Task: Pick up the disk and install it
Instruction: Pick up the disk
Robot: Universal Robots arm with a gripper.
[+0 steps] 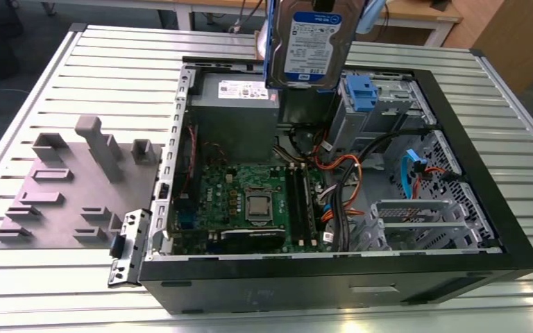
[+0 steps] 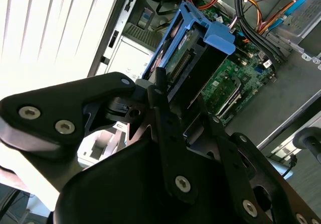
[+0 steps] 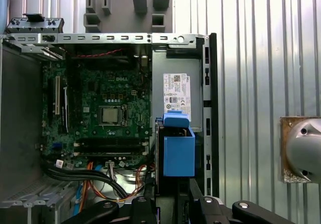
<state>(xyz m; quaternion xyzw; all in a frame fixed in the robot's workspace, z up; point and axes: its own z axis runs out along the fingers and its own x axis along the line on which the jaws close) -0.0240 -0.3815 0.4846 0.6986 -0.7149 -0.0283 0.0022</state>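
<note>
The disk (image 1: pixel 308 45), a silver metal drive with a blue-and-white label and a blue carrier, hangs upright above the far side of the open computer case (image 1: pixel 488 208). It sits just over the power-supply box (image 1: pixel 234 90) and beside the drive bays (image 1: pixel 377 104). My gripper (image 2: pixel 183 93) is shut on the disk (image 2: pixel 193 48), its black fingers (image 2: pixel 168 118) clamping the carrier's upper end. In the first wrist view the disk's blue end tab (image 3: pixel 178 151) stands just above the gripper (image 3: pixel 173 204), over the case's edge near the stickered power supply (image 3: pixel 176 96).
Inside the case lie the green motherboard (image 1: pixel 248 201), orange and black cables (image 1: pixel 350 173) and a blue bracket (image 1: pixel 359 94) in a bay. A grey fixture plate with upright blocks (image 1: pixel 72 180) lies on the slatted metal table (image 1: pixel 53 291) at the exterior view's left.
</note>
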